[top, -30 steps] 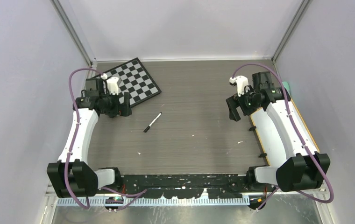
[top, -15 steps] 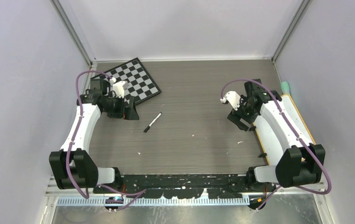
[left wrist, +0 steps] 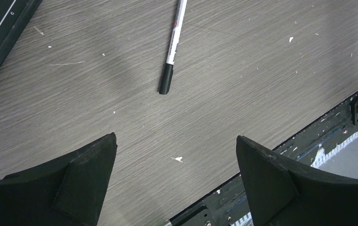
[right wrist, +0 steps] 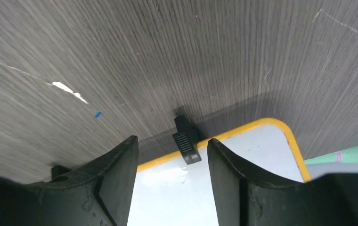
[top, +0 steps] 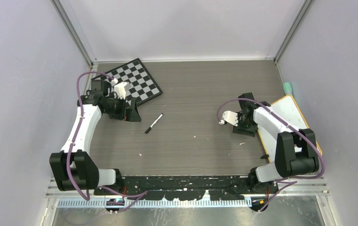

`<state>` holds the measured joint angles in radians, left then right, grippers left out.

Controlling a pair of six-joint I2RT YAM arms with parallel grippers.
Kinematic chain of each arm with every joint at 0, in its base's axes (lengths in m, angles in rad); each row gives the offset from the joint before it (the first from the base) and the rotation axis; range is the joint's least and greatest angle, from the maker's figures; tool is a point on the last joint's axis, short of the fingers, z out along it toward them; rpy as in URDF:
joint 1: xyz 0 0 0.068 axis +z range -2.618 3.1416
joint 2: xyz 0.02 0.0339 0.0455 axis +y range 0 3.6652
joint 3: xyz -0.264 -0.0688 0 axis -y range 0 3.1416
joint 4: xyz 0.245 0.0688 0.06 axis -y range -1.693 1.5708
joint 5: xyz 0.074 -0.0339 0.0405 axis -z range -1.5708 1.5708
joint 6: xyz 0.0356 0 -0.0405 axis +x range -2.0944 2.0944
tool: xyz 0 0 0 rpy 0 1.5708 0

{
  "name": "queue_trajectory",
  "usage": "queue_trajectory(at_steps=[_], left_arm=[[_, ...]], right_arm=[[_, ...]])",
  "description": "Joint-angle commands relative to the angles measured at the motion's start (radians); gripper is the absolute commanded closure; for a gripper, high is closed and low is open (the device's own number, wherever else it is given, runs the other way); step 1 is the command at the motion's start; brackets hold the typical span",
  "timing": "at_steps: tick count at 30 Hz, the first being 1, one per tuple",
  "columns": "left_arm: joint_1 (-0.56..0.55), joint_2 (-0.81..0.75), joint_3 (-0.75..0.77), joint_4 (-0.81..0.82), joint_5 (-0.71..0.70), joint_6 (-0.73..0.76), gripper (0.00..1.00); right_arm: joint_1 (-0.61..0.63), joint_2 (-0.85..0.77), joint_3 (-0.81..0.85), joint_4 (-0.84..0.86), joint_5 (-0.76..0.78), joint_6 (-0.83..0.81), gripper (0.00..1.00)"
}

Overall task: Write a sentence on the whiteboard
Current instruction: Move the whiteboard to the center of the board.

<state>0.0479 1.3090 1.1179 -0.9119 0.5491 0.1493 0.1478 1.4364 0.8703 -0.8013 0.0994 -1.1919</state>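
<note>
The right gripper (right wrist: 171, 143) is moderately spread and holds nothing. Its two black fingers (right wrist: 116, 174) stand either side of a small black foot clip (right wrist: 185, 141) on the rim of the small white rounded-corner whiteboard with a thin orange-yellow rim (right wrist: 243, 160). Whether they touch the board cannot be told. The whiteboard (top: 290, 113) lies flat at the table's right edge, partly under the right arm, with a mint-green cylindrical object (top: 288, 87) just beyond its far corner. The left gripper (left wrist: 174, 150) is wide apart and empty, hovering over the dark grey wood-grain table (top: 196, 94). Beyond its fingertips lies a white-barrelled marker with a black cap (left wrist: 172, 47). The black-and-white chessboard (top: 139, 84) lies beside that arm at the far left.
</note>
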Motion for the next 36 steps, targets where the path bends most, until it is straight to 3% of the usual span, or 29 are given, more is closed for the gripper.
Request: queue_trajectory(at_steps=[1, 9, 12, 24, 36], left_arm=[[0.003, 0.003, 0.042, -0.017, 0.045, 0.027, 0.00], [0.003, 0.010, 0.038, -0.015, 0.027, 0.030, 0.00], [0.003, 0.009, 0.037, -0.013, 0.029, 0.031, 0.00], [0.003, 0.018, 0.042, -0.006, 0.023, 0.024, 0.00], [0.003, 0.025, 0.038, 0.009, -0.061, 0.008, 0.00]], right_arm=[[0.005, 0.027, -0.029, 0.123, 0.093, -0.128, 0.42], [0.005, 0.097, -0.050, 0.169, 0.159, -0.235, 0.44], [0.005, 0.120, -0.053, 0.174, 0.174, -0.268, 0.50], [0.039, 0.192, 0.014, 0.149, 0.223, -0.321, 0.99], [0.279, 0.270, 0.121, 0.239, 0.280, -0.300, 1.00]])
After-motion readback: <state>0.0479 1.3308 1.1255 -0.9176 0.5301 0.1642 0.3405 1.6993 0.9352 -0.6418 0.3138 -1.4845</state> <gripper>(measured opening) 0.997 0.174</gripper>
